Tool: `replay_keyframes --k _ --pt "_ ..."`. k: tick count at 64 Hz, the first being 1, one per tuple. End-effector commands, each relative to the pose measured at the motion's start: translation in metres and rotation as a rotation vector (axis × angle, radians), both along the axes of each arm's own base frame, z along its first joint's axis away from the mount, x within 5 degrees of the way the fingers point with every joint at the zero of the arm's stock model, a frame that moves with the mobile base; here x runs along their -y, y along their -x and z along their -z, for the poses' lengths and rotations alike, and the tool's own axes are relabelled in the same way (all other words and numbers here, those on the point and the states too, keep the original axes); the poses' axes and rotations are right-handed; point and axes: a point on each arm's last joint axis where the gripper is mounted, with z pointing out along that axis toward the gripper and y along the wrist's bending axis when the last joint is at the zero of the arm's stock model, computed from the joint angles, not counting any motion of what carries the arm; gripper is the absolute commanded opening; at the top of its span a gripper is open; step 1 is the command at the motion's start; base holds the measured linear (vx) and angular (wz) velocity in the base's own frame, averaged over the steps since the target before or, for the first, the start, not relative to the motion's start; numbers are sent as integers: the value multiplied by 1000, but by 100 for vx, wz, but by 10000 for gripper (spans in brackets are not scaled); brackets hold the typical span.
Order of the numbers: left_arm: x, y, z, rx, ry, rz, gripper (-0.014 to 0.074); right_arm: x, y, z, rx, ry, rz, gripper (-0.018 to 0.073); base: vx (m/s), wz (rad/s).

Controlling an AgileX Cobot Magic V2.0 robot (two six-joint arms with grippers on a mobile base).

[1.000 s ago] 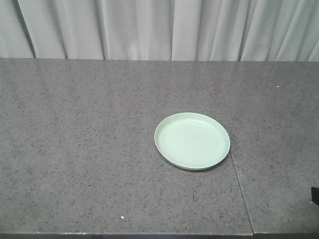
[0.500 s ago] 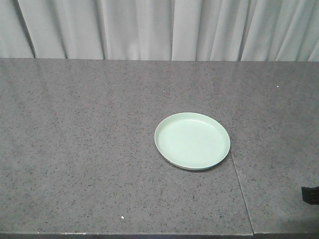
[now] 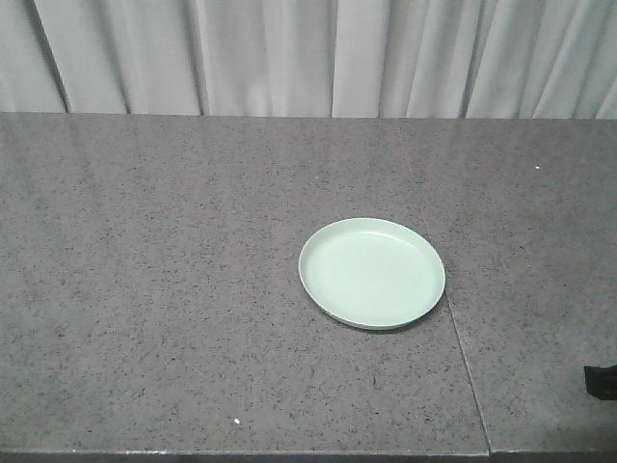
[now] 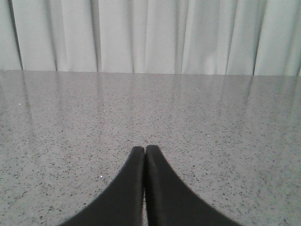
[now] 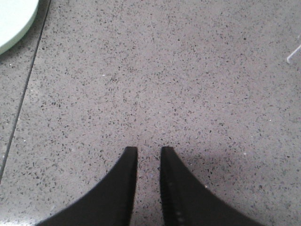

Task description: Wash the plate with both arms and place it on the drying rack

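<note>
- In the front-facing view, the plate lies flat on the grey speckled tabletop. It sits right of centre, about midway between the near edge and the far one, and nothing touches it.
- A thin seam in the tabletop runs from far to near and grazes the plate's right rim.
- A pale pleated curtain hangs along the far side of the tabletop.
- A small black shape pokes in at the right edge on the near side, well apart from the plate. Too little of it shows for me to tell which part of me it is.
- In the left wrist view, my left fingers are pressed together tip to tip, with nothing between them. They point across bare tabletop toward the curtain at the far side. I cannot tell whether they touch the surface.
- In the right wrist view, my right fingers are parted by a narrow slit and grip nothing; speckled tabletop shows through the gap.
- In that same view only a slice of the plate's rim shows, in the far left corner, well apart from my tips.
- The seam slants down the left side, between the plate and my right fingers.
- A faint white mark lies on the tabletop at the far right edge.
</note>
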Motion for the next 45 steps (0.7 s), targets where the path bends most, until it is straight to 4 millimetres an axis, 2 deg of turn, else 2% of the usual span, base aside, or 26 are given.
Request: replay_keyframes --k 1,12,18,34,45 --pt "0 0 -2 70 9 0 -6 1 -5 -15 77 13 -1 242 0 0" --pt "0 0 -2 70 9 0 -6 1 -5 -15 75 13 0 386 0 0" --pt "0 0 -2 70 9 0 -6 1 -5 -15 75 11 0 422 0 0" --pt "0 0 -2 70 9 0 -6 -2 -6 -18 79 38 -71 420 0 0" --pt "0 0 -2 70 9 0 -6 -12 -11 -30 140 -22 -168 420 0 0"
